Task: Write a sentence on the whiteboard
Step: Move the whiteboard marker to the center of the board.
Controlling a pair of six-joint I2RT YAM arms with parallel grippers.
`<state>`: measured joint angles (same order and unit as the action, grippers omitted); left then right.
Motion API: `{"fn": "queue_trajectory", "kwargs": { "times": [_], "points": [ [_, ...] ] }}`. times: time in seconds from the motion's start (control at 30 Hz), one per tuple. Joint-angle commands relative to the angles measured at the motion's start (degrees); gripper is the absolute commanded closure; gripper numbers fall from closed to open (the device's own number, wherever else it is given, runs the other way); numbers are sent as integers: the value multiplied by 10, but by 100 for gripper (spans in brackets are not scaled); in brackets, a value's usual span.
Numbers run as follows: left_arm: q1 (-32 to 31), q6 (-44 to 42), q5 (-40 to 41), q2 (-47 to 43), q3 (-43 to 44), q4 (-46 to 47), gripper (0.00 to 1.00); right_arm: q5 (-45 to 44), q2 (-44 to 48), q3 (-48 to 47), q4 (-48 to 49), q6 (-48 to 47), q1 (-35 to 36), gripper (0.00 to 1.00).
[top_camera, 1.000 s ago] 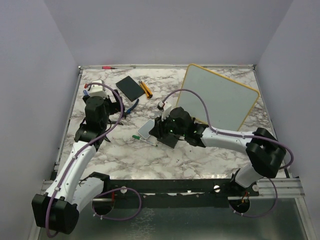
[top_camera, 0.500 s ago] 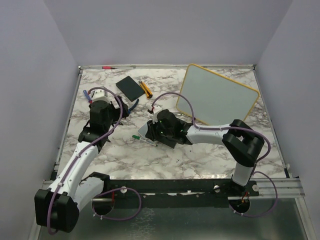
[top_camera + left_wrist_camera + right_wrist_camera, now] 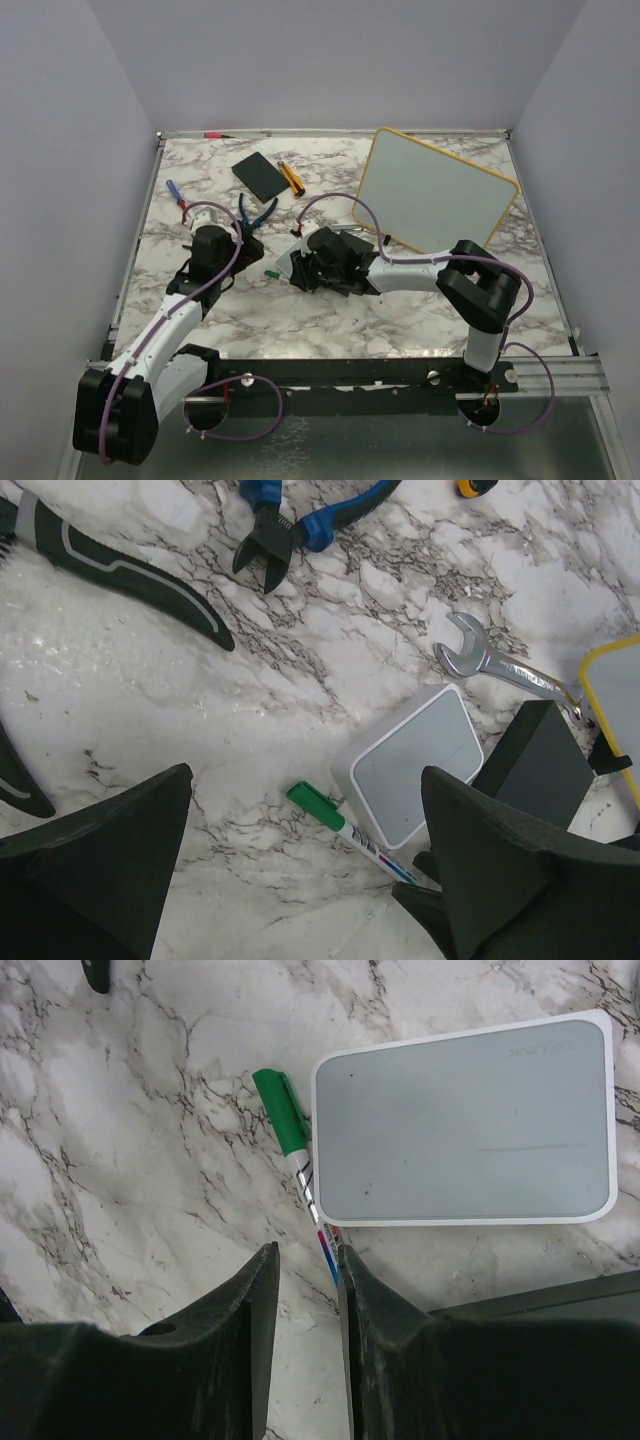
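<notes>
The right arm (image 3: 430, 265) is folding at the elbow and reaching leftward low across the counter (image 3: 400, 310), with its right end effector (image 3: 308, 1255) pointing down at the marble. Its fingers (image 3: 250, 1340) are standing narrowly parted, with bare marble showing in the gap, so they are not clenching anything. The tail of the green-capped marker (image 3: 300, 1165) is lying flat in that gap and running under the inner edge of one finger. The marker is resting just beside the short edge of the pale pad (image 3: 465, 1125), its cap pointing away from the fingers. The left arm (image 3: 165, 320) is stretching forward from its base on the left side of the counter, and its left end effector (image 3: 305, 777) is hanging above the counter, spread wide and released, grasping nothing. In the left wrist view, the marker and pad are sitting between its two fingers. A wrench (image 3: 500, 665) is lying beyond the pad, and blue-handled pliers (image 3: 300, 530) are lying further off. The whiteboard (image 3: 435, 190) is lying flat at the far right of the counter, turned at an angle, with its near corner close to the right arm's forearm and well apart from both end effectors.
</notes>
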<state>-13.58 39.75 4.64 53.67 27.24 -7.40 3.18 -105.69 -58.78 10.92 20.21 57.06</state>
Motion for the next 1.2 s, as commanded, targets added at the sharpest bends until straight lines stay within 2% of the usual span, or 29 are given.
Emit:
{"fn": "queue_trajectory", "kwargs": {
  "times": [0.0, 0.9, 1.17],
  "points": [
    [-2, 38, -37, -8, -20, 5, 4, -29, -14, 13, 3, 5, 5, 66],
    [-7, 58, -75, -6, -58, 6, 6, 8, -18, 10, 1, 6, 33, 58],
    [-12, 54, -85, 2, -58, 5, 15, 81, -54, -19, 22, 14, 63, 57]
  ]
}}
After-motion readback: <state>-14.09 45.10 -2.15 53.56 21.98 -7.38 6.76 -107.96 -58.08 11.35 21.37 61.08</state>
